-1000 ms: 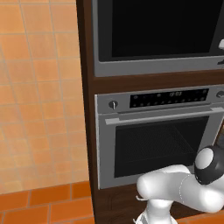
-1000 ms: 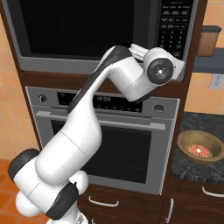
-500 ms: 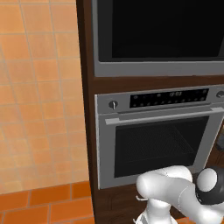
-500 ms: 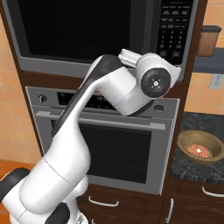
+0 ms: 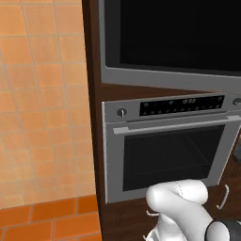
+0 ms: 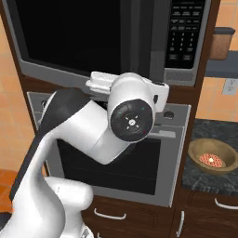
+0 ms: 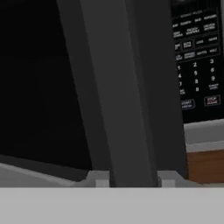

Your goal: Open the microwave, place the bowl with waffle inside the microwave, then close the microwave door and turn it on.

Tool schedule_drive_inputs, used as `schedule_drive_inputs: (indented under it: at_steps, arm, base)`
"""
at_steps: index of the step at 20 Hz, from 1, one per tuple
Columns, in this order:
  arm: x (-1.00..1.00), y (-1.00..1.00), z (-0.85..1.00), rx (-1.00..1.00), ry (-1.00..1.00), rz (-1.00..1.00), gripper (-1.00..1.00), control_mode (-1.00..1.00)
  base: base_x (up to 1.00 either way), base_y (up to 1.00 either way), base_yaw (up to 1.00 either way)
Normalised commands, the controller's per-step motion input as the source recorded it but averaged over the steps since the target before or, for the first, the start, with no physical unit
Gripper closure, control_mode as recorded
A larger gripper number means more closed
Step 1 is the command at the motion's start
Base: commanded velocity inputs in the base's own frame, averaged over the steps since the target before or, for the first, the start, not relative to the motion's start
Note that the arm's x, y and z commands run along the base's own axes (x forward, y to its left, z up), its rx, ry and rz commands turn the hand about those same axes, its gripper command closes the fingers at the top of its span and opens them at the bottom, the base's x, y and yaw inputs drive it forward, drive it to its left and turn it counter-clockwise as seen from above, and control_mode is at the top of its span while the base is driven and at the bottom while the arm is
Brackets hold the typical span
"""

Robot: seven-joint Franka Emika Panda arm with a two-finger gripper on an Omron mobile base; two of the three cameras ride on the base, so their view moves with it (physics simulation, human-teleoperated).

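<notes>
Task barely begun, by the look of it. Microwave (image 6: 107, 37) sits high in the wood cabinet, above the oven (image 5: 169, 150); its door (image 6: 79, 35) is swung out from the frame in both base views, so judged partly open. Nothing inside it that I can make out thru the black glass.

Pincer (image 7: 132, 178) is right up at the microwave front. In the hand view the two tips rise either side of the tall grey handle bar (image 7: 118, 87) next to the keypad (image 7: 197, 57). Tips stand apart w/ the bar between them; whether they're actually clamping it or only straddling it, can't tell — contact is hidden at the bottom of the view. In the right base view the wrist blocks the tips.

Bowl (image 6: 214, 158) w/ the reddish waffle in it sits on the dark bench (image 6: 204, 181) to the right of the oven, well apart from the arm, untouched.

Step in hand, my read: pulling the door open by the handle.

Left to do: finish opening door, fetch bowl, set it inside, shut door, press start on keypad. So basically all of it; only the approach to the handle and part of the door opening look done.
</notes>
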Motion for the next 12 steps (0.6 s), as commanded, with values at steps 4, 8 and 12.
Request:
schedule_drive_inputs:
  at_steps: [4, 8, 12]
  arm:
    - [-1.0, 1.0, 0.0, -0.2, 0.0, 0.0, 1.0, -1.0]
    - [-1.0, 1.0, 0.0, -0.26, 0.0, 0.0, 1.0, -1.0]
    - [-1.0, 1.0, 0.0, -0.26, 0.0, -0.06, 1.0, -1.0]
  base:
    - [0.0, 0.0, 0.0]
    - [0.0, 0.0, 0.0]
    - [0.0, 0.0, 0.0]
